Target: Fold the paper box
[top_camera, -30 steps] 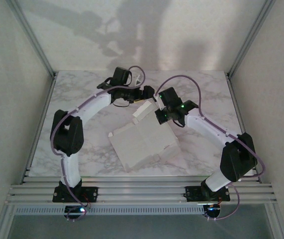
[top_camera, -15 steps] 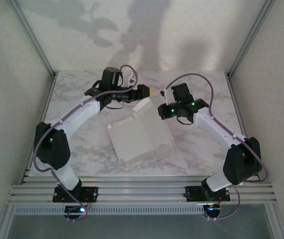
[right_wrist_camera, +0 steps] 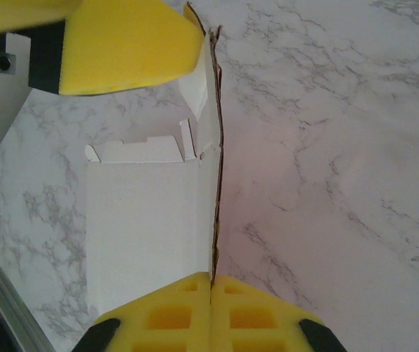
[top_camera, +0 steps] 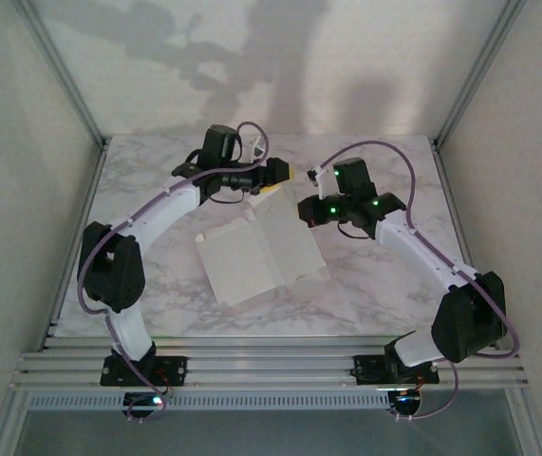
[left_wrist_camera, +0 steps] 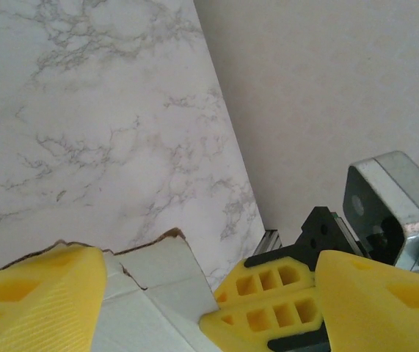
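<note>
The paper box [top_camera: 252, 261] lies unfolded and off-white in the middle of the marble table, with its far right panel lifted. My right gripper [top_camera: 305, 211] is shut on that upright panel. In the right wrist view the panel's thin edge [right_wrist_camera: 213, 183] runs straight into the closed seam of the gripper [right_wrist_camera: 211, 284]. My left gripper [top_camera: 285, 177] is at the box's far corner. In the left wrist view a torn-edged corner flap [left_wrist_camera: 154, 268] lies between its yellow fingers [left_wrist_camera: 40, 301], which stand apart around it, so the gripper [left_wrist_camera: 154, 293] is open. One left finger [right_wrist_camera: 121, 40] shows at the top of the right wrist view.
The marble table [top_camera: 157, 190] is enclosed by white walls and aluminium posts [top_camera: 62, 76]. A rail frame [top_camera: 271, 366] carries both arm bases at the near edge. The right arm's wrist camera housing [left_wrist_camera: 389, 209] sits close beside my left gripper.
The left jaws have narrowed around the corner flap. The box has slid a little left and back. The right arm has risen, still holding the lifted panel.
</note>
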### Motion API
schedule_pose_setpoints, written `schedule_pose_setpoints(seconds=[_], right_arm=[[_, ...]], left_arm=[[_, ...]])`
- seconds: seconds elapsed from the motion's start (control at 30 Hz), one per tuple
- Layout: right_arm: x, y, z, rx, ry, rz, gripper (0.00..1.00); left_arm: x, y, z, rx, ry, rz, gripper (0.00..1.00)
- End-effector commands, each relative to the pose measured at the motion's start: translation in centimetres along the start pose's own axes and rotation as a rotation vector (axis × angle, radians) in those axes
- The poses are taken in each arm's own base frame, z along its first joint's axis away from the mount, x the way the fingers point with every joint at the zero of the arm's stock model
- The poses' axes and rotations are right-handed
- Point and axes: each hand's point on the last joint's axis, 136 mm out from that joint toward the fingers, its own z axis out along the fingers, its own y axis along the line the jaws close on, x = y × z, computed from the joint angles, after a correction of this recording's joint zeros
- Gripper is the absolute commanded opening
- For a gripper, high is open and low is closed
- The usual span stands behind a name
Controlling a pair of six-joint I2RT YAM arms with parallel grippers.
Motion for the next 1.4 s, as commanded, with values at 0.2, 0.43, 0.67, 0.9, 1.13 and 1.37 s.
schedule_pose_setpoints(seconds=[0.2, 0.43, 0.67, 0.9, 1.13, 1.37], right_arm=[[-0.5, 1.5, -1.3, -0.061, -0.047, -0.022, 0.0], [-0.3, 1.7, -1.4, -0.07, -0.043, -0.031, 0.0], [-0.2, 0.7, -0.9, -0.022, -0.035, -0.018, 0.0], [-0.3, -0.2, -0.5, 0.018, -0.027, -0.008, 0.0], [-0.3, -0.8, -0.6, 0.055, -0.027, -0.001, 0.0], [-0.4, -1.2, -0.5, 0.077, -0.026, 0.007, 0.0]], left_arm=[[-0.9, 0.1, 0.6, -0.013, -0.002, 0.004, 0.72], [-0.9, -0.1, 1.3, 0.008, 0.026, 0.005, 0.68], [-0.1, -1.8, 0.9, 0.072, 0.066, 0.07, 0.53], [1.0, -2.3, 0.6, 0.078, 0.096, 0.106, 0.45], [1.7, -2.1, 0.4, 0.071, 0.103, 0.113, 0.42], [2.7, -2.6, 0.7, 0.074, 0.125, 0.13, 0.42]])
